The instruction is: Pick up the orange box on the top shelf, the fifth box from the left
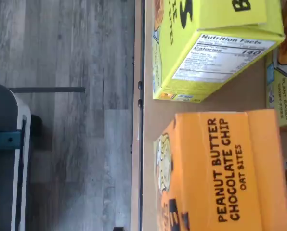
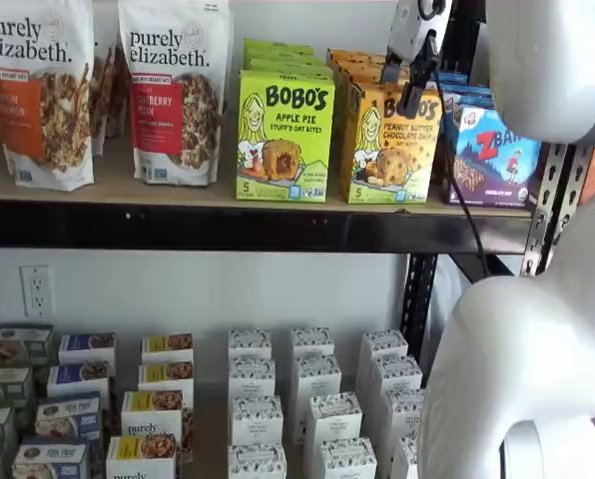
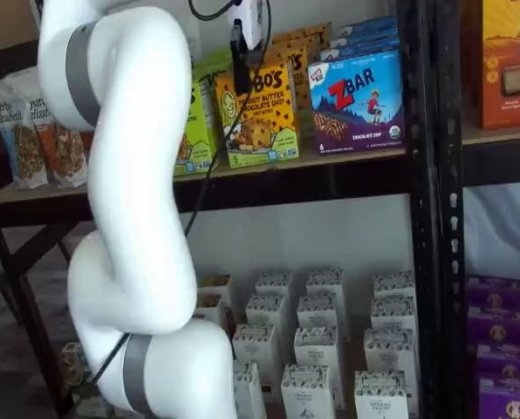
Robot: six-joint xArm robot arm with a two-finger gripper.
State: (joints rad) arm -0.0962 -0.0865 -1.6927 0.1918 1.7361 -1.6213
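The orange box (image 2: pixel 387 145) reads "Peanut Butter Chocolate Chip" and stands at the front of the top shelf (image 2: pixel 178 195), between the lime-green Apple Pie carton (image 2: pixel 283 135) and the blue ZBar box (image 2: pixel 497 155). It also shows in a shelf view (image 3: pixel 260 113) and, turned on its side, in the wrist view (image 1: pixel 220 168). My gripper (image 2: pixel 403 92) hangs from above, just in front of the orange box's upper edge. Its two black fingers show a gap between them and hold nothing. In a shelf view (image 3: pixel 242 65) only one finger shows.
Granola bags (image 2: pixel 173 90) stand at the shelf's left. More orange cartons (image 2: pixel 352 60) sit behind the front one. Small white boxes (image 2: pixel 312 399) fill the lower level. A black upright (image 3: pixel 426 175) stands right of the ZBar box (image 3: pixel 356 100). My white arm (image 3: pixel 129 201) fills the foreground.
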